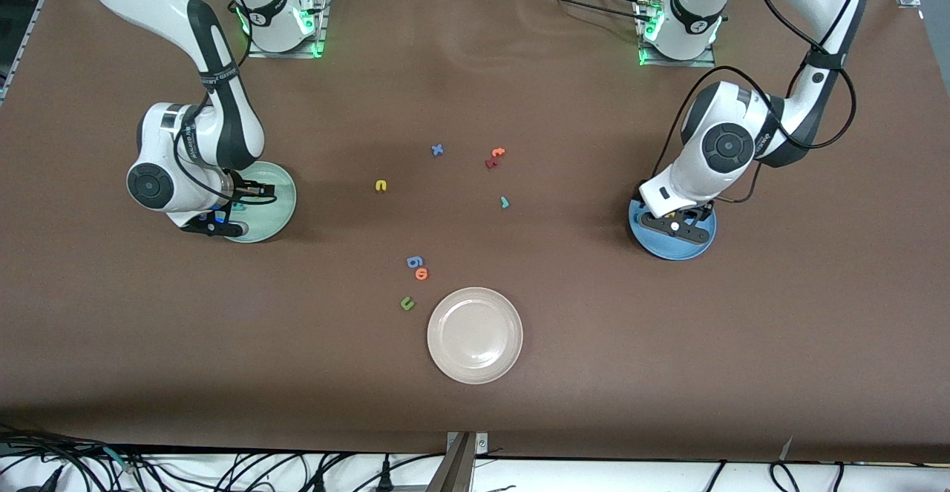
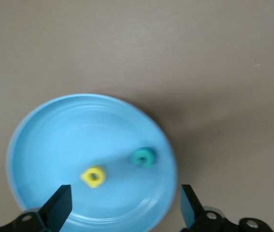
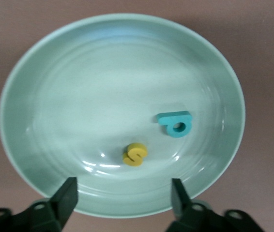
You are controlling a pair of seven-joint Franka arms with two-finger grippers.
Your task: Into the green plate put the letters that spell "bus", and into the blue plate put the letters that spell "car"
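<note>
- Mint-green plate point(image 3: 122, 63) sits at the right arm's end of the table, and it's got the teal b point(image 3: 175, 124) and the yellow s point(image 3: 135, 154) lying in it, a little apart from each other.
- Right gripper point(image 3: 122, 200) hangs right over that plate, fingers spread wide, nothing in them.
- Blue plate point(image 2: 54, 135) is at the left arm's end, with the yellow a point(image 2: 94, 176) and the teal c point(image 2: 144, 157) inside.
- Left gripper point(image 2: 123, 210) hovers over it, fingers wide apart and empty too.
- Out on the brown table point(image 1: 668, 373), the yellow u point(image 1: 381, 185) and the thin teal r point(image 1: 505, 202) are both loose mid-table, well apart.
- Leftovers: blue x point(image 1: 437, 150), orange t point(image 1: 497, 153) touching a dark red letter point(image 1: 490, 163), blue g-ish one point(image 1: 414, 261) just beside an orange o point(image 1: 421, 274), dark green u point(image 1: 407, 303) near the beige-white plate point(image 1: 475, 335).
</note>
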